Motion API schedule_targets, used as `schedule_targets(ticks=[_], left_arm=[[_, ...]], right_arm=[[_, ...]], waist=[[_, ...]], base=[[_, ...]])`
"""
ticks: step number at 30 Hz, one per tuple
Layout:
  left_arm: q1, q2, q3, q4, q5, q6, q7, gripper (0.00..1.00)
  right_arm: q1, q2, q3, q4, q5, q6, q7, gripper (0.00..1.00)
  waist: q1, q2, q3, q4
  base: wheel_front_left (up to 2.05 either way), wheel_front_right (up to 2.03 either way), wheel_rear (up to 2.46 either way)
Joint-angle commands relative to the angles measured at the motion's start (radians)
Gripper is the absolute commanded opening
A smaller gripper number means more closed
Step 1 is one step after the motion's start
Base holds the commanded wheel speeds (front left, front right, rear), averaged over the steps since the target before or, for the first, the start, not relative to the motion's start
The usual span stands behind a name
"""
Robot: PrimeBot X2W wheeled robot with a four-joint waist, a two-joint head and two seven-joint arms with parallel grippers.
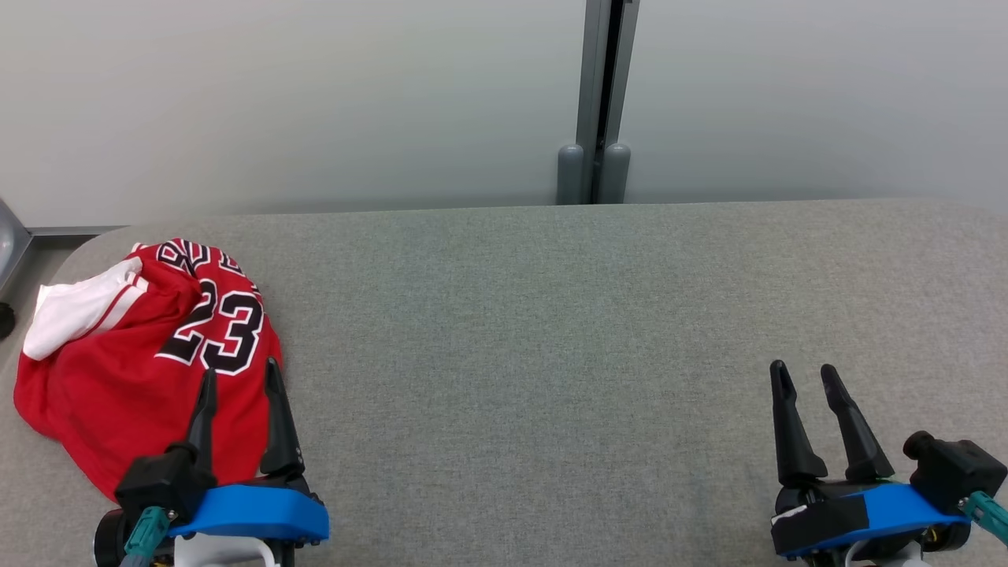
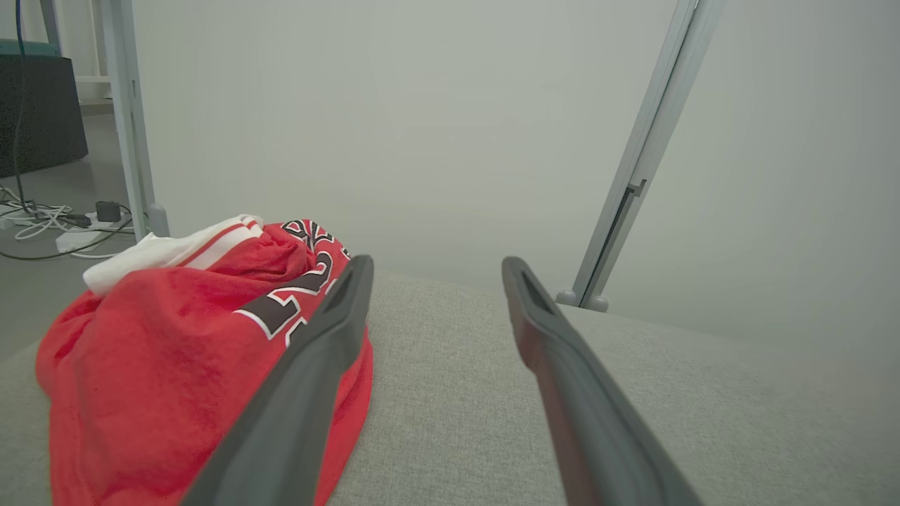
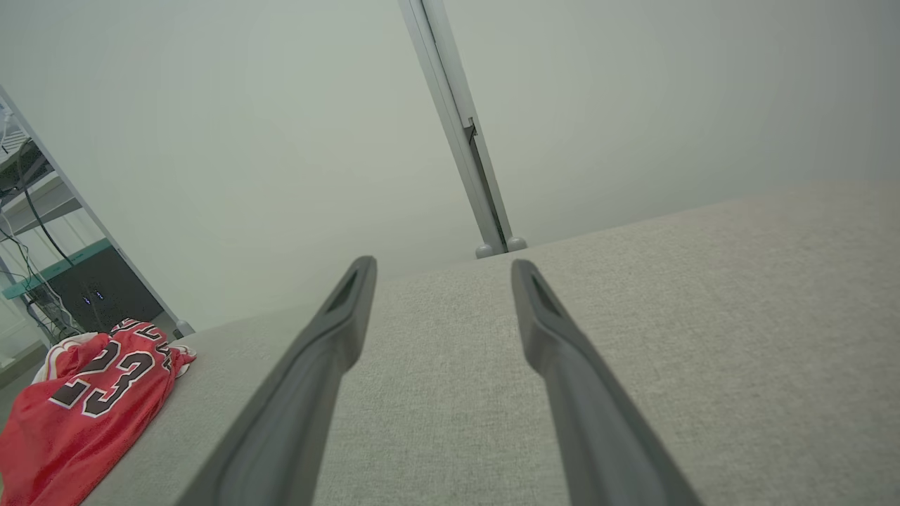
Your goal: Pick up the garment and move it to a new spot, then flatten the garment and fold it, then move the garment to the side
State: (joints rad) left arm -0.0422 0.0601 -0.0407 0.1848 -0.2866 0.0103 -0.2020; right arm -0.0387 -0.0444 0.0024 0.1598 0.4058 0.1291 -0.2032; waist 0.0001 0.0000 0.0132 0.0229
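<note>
Red, white-trimmed jersey (image 1: 118,370); grey table (image 1: 551,354)

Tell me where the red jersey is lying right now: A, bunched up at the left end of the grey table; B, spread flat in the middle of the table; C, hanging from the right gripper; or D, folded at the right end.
A: the red jersey lies crumpled at the left end of the grey table, with the left gripper open beside it and not holding it.
</note>
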Motion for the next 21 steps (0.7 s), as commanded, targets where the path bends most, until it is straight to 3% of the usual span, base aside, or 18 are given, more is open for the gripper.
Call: schedule_targets(ticks=[1,21], left_arm=[[0.006,0.008,0.005,-0.006,0.03,0.008,-0.011,1.0],[0.016,0.011,0.003,0.021,0.175,0.026,-0.049,1.0]], right_arm=[[0.007,-0.008,-0.002,-0.001,-0.033,0.002,-0.01,1.0],[0.017,-0.009,-0.011,0.015,-0.189,0.003,-0.047,1.0]], waist=[[-0.0001,0.0,0.0,0.0],[-0.0001,0.0,-0.001,0.005]], base=[[0.0,0.0,0.0],[0.0,0.0,0.0]])
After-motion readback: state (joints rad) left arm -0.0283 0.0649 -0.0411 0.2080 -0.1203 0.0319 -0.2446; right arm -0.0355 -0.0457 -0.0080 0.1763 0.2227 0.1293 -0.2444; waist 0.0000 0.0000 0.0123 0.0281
